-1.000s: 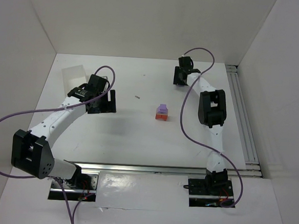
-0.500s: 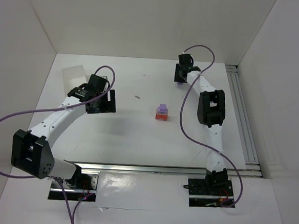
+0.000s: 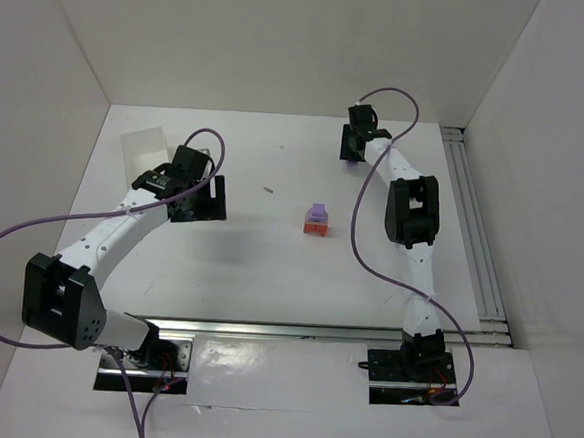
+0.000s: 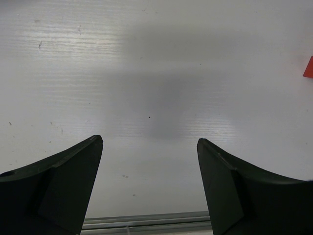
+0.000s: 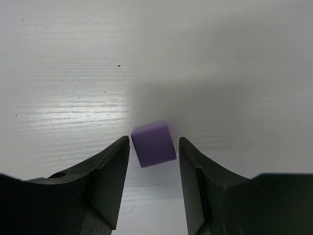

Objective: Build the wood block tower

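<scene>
The wood block tower (image 3: 316, 221) stands mid-table, a short red-orange stack with a lilac cube on top. Its red edge (image 4: 308, 67) shows at the right border of the left wrist view. A loose purple cube (image 5: 153, 144) lies slightly askew on the table at the back right. My right gripper (image 5: 154, 139) straddles it, its jaws narrow with a thin gap on each side. From above, that gripper (image 3: 351, 155) hides most of the cube. My left gripper (image 3: 211, 199) hangs left of the tower, wide open (image 4: 149, 142) over bare table.
A translucent white plastic box (image 3: 143, 148) stands at the back left, behind the left arm. A tiny dark speck (image 3: 269, 189) lies between the arms. Metal rails (image 3: 476, 242) run along the right side. White walls close the table in.
The right gripper's jaws have narrowed round the purple cube and it has crept slightly toward the back. The left arm and the tower have not moved.
</scene>
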### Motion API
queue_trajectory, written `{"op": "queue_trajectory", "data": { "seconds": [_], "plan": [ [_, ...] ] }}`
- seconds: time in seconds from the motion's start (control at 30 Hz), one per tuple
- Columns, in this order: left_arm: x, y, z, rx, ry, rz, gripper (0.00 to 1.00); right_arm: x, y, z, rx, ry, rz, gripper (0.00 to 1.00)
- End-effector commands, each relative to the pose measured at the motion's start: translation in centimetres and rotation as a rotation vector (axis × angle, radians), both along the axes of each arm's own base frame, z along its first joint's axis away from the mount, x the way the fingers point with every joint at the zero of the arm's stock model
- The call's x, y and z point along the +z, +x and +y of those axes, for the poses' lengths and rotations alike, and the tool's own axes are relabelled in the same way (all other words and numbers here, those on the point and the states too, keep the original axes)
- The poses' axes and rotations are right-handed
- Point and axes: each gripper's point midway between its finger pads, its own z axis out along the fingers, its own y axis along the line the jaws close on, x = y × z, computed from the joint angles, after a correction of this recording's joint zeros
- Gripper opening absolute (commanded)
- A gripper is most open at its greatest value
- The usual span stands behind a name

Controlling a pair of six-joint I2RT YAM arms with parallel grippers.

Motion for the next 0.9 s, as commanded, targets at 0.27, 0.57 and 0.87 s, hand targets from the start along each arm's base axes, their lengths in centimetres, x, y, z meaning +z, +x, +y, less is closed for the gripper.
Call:
{"op": "queue_trajectory", "data": {
  "seconds": [0.27,0.57,0.87],
  "plan": [
    [1.1,0.9,-0.5,-0.01,-0.015,-0.039,0.91,0.2,0.5,0.7,0.024,-0.034,-0.009,0.53],
    [1.3,1.5,-0.8,-0.022,-0.02,-0.046,0.91,0.2,0.5,0.7,0.024,-0.034,-0.009,0.41],
    [3.0,1.1,-0.5,-0.017,-0.024,-0.086,0.91,7.4,-1.3,0.5,-0.052,0.011,-0.096,0.4]
  ]
}}
